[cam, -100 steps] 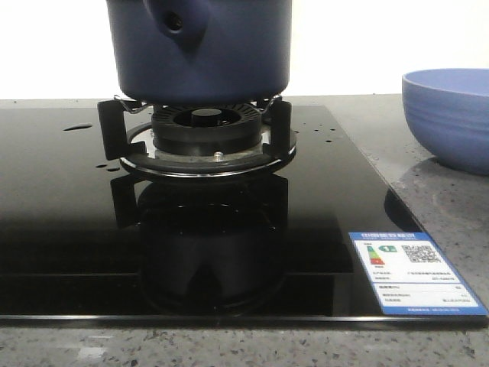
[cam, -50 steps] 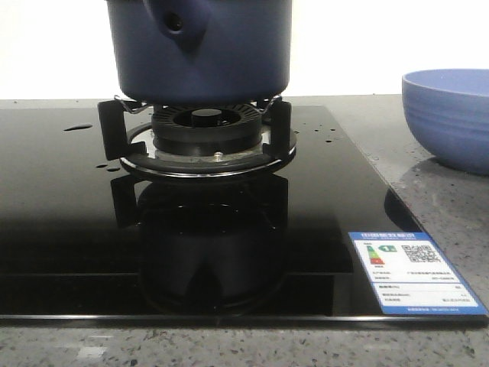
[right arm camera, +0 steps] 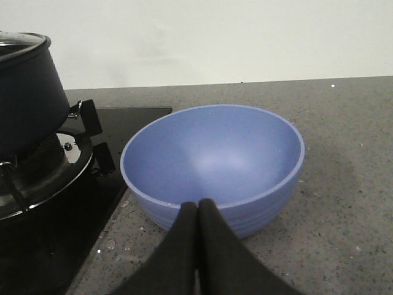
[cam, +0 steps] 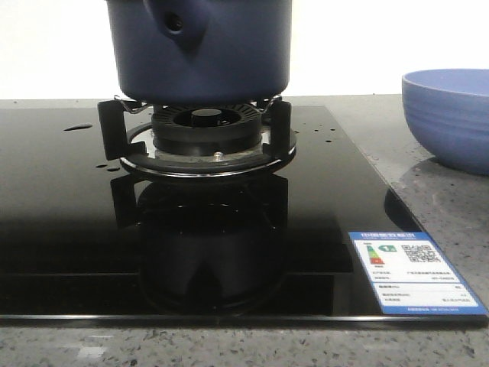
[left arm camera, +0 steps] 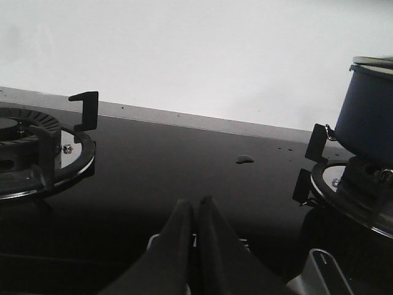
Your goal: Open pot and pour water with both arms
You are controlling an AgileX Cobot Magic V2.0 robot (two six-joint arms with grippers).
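Observation:
The dark navy pot point(cam: 200, 47) stands on the burner point(cam: 205, 134) of the black glass hob, its hollow stub point(cam: 177, 24) facing me. It also shows in the left wrist view point(left arm camera: 366, 117) and, with a glass lid rim on top, in the right wrist view point(right arm camera: 27, 92). Water shows as a small puddle point(cam: 77, 127) and drops point(cam: 328, 136) on the glass, and as a puddle in the left wrist view point(left arm camera: 244, 159). My left gripper point(left arm camera: 197, 201) is shut and empty over the hob. My right gripper point(right arm camera: 198, 204) is shut and empty just in front of the bowl.
A lighter-blue round bowl point(cam: 449, 116) sits empty on the grey speckled counter right of the hob, also in the right wrist view point(right arm camera: 215, 163). A second burner point(left arm camera: 37, 150) lies left of the pot. An energy label point(cam: 411, 271) is stuck on the hob's near right corner.

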